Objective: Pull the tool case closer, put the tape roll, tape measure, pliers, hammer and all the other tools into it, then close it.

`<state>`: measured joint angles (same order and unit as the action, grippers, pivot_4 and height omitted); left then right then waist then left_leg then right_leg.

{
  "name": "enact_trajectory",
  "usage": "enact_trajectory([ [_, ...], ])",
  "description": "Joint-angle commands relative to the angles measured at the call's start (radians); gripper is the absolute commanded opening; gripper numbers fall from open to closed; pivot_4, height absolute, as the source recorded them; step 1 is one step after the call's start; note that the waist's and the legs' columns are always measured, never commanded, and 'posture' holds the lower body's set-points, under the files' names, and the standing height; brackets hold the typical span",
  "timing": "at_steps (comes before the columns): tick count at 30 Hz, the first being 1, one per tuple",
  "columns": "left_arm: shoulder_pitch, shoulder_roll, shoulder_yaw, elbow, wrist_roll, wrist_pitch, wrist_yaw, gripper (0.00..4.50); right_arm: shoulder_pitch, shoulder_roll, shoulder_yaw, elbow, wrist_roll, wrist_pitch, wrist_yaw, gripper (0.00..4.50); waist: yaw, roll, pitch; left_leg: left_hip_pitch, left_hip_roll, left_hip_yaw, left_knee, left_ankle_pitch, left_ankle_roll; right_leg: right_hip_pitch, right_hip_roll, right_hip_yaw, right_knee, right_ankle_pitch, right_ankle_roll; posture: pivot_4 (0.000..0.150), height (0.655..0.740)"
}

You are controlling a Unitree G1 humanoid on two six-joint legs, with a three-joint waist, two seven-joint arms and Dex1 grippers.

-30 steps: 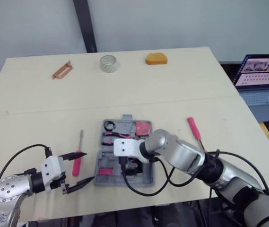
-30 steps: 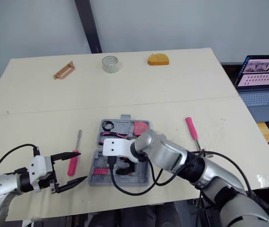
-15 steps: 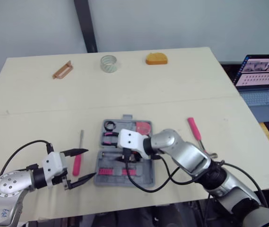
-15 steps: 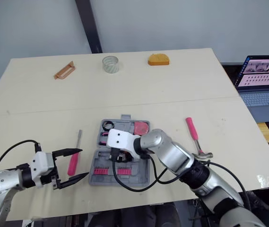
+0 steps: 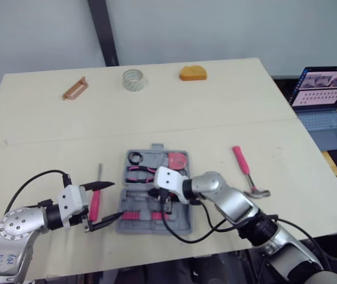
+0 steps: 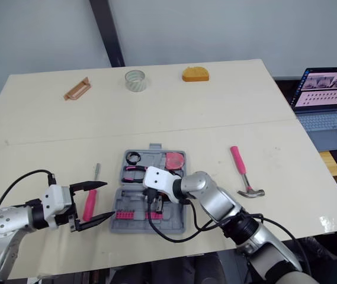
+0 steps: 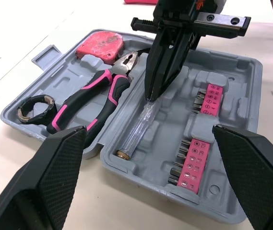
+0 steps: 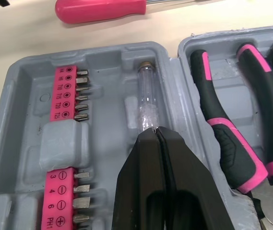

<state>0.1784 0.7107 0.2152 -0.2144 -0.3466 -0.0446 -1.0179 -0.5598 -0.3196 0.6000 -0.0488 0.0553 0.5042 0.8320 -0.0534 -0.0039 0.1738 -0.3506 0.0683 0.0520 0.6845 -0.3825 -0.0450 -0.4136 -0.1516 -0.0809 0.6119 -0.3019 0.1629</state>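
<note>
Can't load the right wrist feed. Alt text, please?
The right gripper, shut, rests its tips on a clear tube lying in a slot of the open grey tool case. Pink bit strips flank the tube on one side, pink-and-black pliers on the other; a pink screwdriver handle lies on the table beyond.

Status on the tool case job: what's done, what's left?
Done: case pulled near and open; pliers, tape measure and bits are inside. In hand: right gripper, jaws shut, touches the clear tube in the case; left gripper is open by the screwdriver. Left: screwdriver and hammer lie on the table; then close the case.
</note>
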Motion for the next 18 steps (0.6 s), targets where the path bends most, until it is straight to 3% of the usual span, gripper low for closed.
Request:
enact_trajectory([
  [1, -0.003, 0.002, -0.002, -0.002, -0.004, -0.001, 0.005, 4.50, 0.013, 0.008, -0.025, -0.031, 0.002, -0.005, 0.003, 0.06, 0.000, 0.000, 0.000, 0.000, 0.000, 0.000, 0.000, 0.000, 0.000, 0.000, 0.000, 0.000, 0.000, 0.000, 0.000, 0.150, 0.7400],
  [18, -0.012, -0.003, -0.016, 0.011, 0.000, -0.012, 0.010, 4.50, 0.039, -0.011, -0.015, -0.053, -0.018, -0.008, 0.051, 0.06, -0.001, 0.000, 0.000, 0.000, 0.000, 0.000, 0.000, 0.000, 0.000, 0.000, 0.000, 0.000, 0.000, 0.000, 0.000, 0.150, 0.7400],
])
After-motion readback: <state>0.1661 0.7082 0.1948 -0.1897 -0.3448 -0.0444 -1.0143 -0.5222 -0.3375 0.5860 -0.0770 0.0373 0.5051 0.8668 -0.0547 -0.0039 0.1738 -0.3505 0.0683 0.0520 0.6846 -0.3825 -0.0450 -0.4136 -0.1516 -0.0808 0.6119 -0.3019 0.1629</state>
